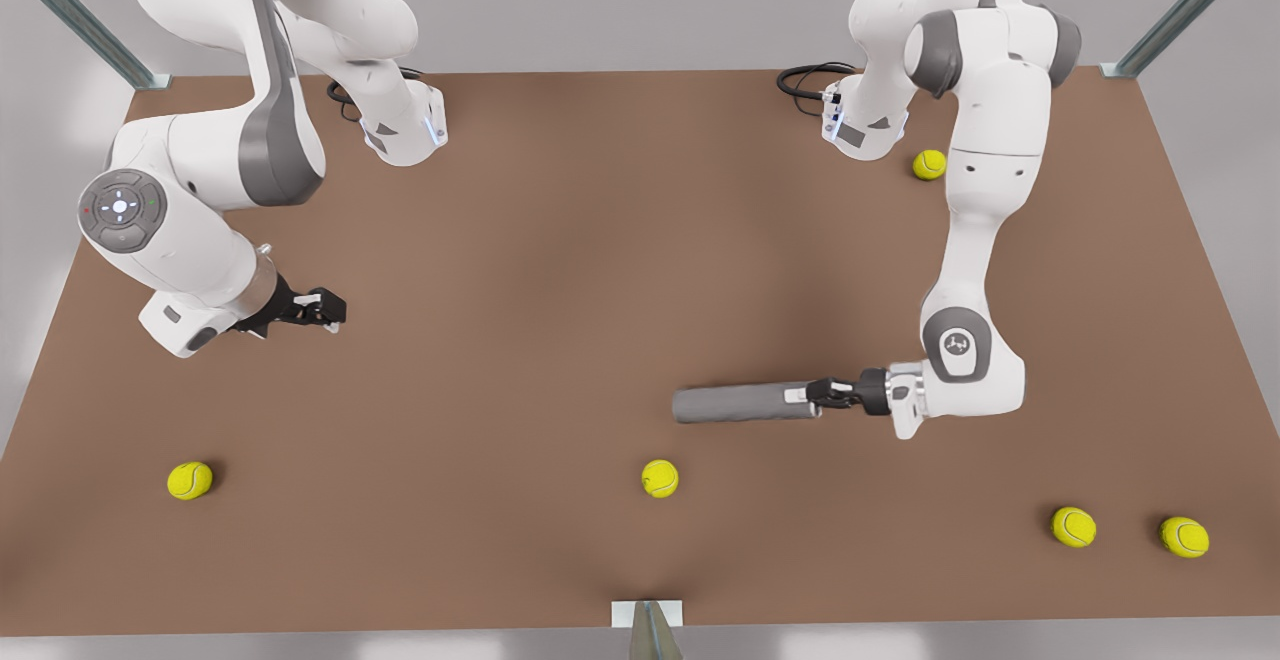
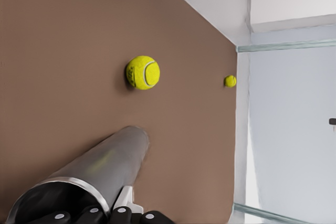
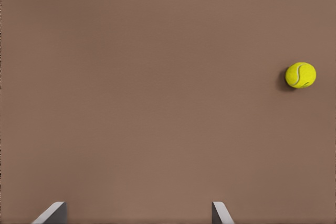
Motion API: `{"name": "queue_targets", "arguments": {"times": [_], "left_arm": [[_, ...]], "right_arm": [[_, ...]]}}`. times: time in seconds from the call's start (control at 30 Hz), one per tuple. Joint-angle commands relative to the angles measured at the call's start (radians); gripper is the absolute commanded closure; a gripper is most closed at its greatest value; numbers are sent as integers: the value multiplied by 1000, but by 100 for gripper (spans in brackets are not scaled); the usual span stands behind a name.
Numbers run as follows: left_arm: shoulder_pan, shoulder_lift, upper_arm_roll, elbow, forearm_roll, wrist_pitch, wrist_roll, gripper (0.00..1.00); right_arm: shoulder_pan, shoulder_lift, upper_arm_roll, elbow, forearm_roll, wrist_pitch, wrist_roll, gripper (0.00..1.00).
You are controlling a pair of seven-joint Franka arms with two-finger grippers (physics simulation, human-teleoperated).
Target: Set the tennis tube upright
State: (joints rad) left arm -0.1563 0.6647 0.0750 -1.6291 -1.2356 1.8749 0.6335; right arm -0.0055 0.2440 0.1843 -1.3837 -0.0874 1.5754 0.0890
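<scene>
Left gripper [image 1: 812,395], on the arm at the front view's right, is closed on the rim at one end of the tennis tube [image 1: 738,403], one finger inside the open mouth and the other outside; in the left wrist view its black fingers [image 2: 122,214] sit at the tube's light rim [image 2: 68,183]. Tennis tube lies on its side on the brown table [image 1: 560,270], its free end pointing toward the front view's left. Nearest to the tube is a tennis ball [image 1: 660,478], just toward the table's near edge from the tube's free end; the left wrist view shows this ball [image 2: 143,72] beyond the tube's far end and a second, farther ball [image 2: 230,81] near the table edge. Other balls lie well apart from the tube: one [image 1: 189,480] far to the front view's left, two [image 1: 1073,526] [image 1: 1184,537] toward the front view's right near corner, and one [image 1: 929,164] by the base of the tube-holding arm. Right gripper [image 1: 325,310] waits well apart from the tube at the front view's left, fingers spread and empty; the right wrist view shows its fingertips [image 3: 52,213] over bare table with one ball [image 3: 300,75] ahead. Pale grey walls and metal frame struts [image 1: 80,15] surround the table.
</scene>
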Motion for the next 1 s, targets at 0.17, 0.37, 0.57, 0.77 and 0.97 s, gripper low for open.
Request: {"name": "queue_targets", "arguments": {"times": [0.17,0.37,0.57,0.77,0.97], "left_arm": [[0,-33,12,0,62,1,-15,79],[0,-80,28,0,168,27,-21,79],[0,-125,39,0,318,72,-29,79],[-2,-165,75,-2,383,73,-31,79],[-2,-229,97,-5,533,75,-80,79]], "right_arm": [[-1,0,0,0,0,0,1,0],[-1,0,0,0,0,0,0,0],[5,0,1,0,0,-2,5,0],[1,0,1,0,0,-2,1,0],[4,0,0,0,0,-2,5,0]]}}
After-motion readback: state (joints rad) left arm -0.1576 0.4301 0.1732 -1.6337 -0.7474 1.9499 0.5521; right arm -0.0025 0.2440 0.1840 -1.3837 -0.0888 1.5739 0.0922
